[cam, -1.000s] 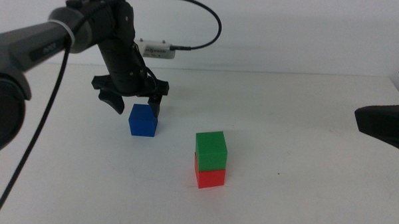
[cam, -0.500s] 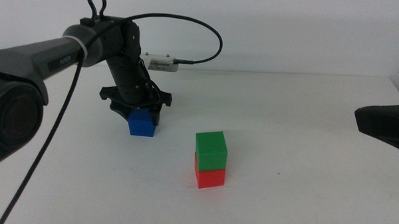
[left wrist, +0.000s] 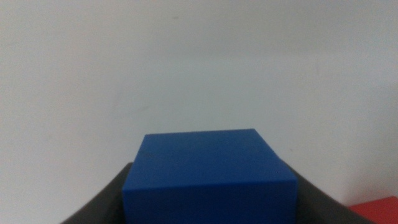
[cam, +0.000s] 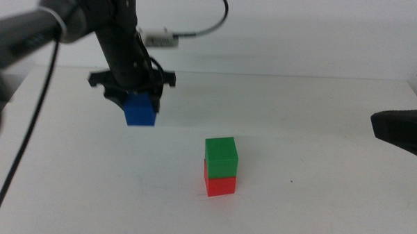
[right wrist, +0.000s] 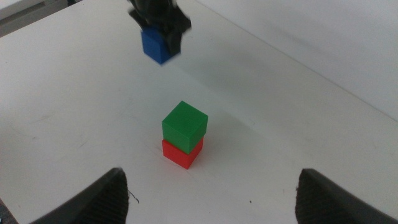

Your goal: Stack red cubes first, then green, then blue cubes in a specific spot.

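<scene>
My left gripper (cam: 135, 99) is shut on the blue cube (cam: 140, 111) and holds it in the air, above the table and to the back left of the stack. In the left wrist view the blue cube (left wrist: 208, 174) sits between the two dark jaws. The green cube (cam: 221, 155) rests on the red cube (cam: 220, 185) at the table's middle. The right wrist view shows the same stack, green (right wrist: 185, 126) on red (right wrist: 181, 154), with the blue cube (right wrist: 158, 46) held beyond it. My right gripper (right wrist: 211, 199) is open and empty, waiting at the right edge (cam: 401, 133).
A small white box (cam: 160, 39) on a black cable is fixed to the left arm's wrist. The white tabletop (cam: 318, 176) runs to a back edge against the wall.
The left gripper came down around the blue cube, shut on it, and has lifted it off the table. The stack and the right arm have not moved.
</scene>
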### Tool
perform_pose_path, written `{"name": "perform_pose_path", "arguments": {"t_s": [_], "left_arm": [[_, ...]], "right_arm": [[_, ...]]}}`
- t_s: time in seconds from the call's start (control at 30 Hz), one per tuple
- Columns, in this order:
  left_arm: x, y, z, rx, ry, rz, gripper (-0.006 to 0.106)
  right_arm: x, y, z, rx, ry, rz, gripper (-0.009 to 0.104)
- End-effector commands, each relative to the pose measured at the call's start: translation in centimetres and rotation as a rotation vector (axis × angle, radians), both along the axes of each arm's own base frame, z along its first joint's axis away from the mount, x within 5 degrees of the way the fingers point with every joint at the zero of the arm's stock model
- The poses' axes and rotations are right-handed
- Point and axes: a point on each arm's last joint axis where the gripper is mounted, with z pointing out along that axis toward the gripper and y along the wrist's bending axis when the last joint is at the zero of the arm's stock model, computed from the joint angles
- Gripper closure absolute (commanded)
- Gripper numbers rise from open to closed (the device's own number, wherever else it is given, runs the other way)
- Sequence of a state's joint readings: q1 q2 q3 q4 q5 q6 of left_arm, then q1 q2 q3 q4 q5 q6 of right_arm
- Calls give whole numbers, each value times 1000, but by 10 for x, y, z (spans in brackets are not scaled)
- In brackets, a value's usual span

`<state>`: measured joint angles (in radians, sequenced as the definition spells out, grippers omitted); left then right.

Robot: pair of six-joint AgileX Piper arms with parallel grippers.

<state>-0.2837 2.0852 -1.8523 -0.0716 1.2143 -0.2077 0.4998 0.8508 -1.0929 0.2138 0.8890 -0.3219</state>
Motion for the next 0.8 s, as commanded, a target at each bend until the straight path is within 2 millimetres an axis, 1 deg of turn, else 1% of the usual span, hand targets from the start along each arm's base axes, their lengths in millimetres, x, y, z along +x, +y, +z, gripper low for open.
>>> {"name": "perform_pose_path", "arguments": {"t_s": [0.0,0.07,0.13,0.23,0.3,0.4,0.5,0.6,0.77], "left_arm": [[-36,-7,56,25,-41,83,96],[-61,-21,75,62,-100,130,96],[-89,-35,87,98,-158,172,96],[-117,-55,94,67,-207,228,96],[-127,-71,98,7,-212,242,96],[-137,-94,97,-34,-211,218,96],[-142,-108,91,-41,-202,197,96],[-144,-117,87,-54,-201,168,96],[-141,-127,81,-84,-220,123,96]], "right_arm": [[0,-1,13,44,-82,-10,1],[0,-1,13,44,-82,-10,1],[0,-1,13,44,-82,-10,1],[0,-1,13,44,-82,-10,1],[0,-1,13,44,-82,-10,1],[0,-1,13,44,-82,-10,1],[0,-1,13,44,-82,-10,1],[0,-1,13,44,-82,-10,1],[0,-1,13,43,-81,-10,1]]}}
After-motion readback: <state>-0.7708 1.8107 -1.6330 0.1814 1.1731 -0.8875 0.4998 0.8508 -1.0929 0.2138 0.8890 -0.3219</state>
